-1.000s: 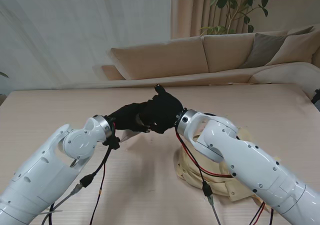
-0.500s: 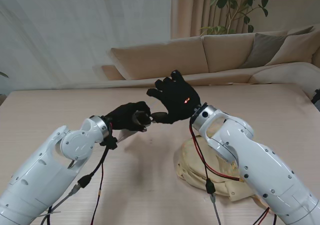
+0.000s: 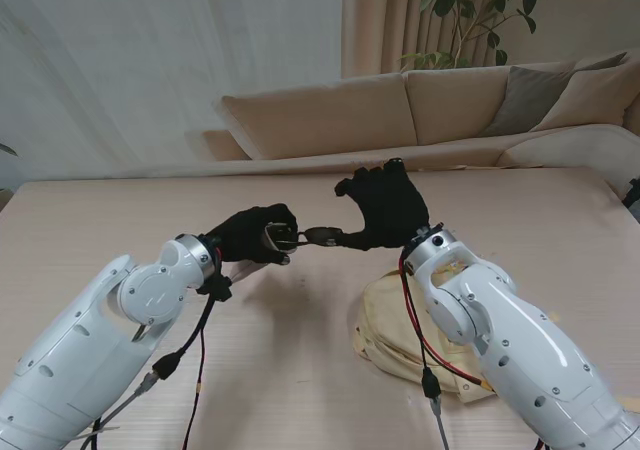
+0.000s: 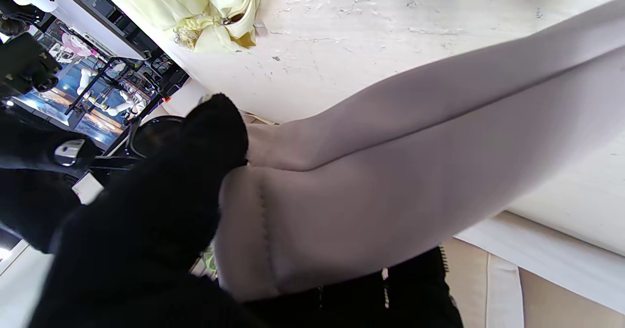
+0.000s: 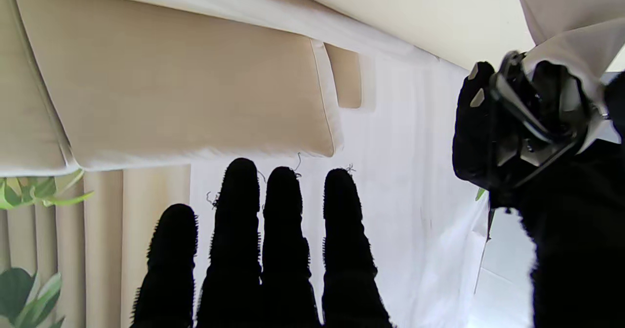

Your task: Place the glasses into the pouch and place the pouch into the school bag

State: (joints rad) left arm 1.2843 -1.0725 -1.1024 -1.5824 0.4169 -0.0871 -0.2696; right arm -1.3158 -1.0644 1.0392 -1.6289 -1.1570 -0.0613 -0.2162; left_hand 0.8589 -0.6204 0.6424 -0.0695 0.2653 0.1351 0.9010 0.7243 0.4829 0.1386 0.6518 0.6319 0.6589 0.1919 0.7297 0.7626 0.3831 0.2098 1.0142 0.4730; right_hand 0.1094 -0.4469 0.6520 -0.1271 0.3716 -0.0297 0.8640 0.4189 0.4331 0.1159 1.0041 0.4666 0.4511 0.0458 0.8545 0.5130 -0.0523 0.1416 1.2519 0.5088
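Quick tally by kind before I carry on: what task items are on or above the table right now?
Glasses: 1, held up between the two hands
Pouch: 1, pale grey, in the left hand
School bag: 1, cream, lying on the table
Total: 3

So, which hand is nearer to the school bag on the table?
Right. The right hand is raised just beyond the school bag, its arm passing over the bag. The left hand holds the pouch off to the bag's left.
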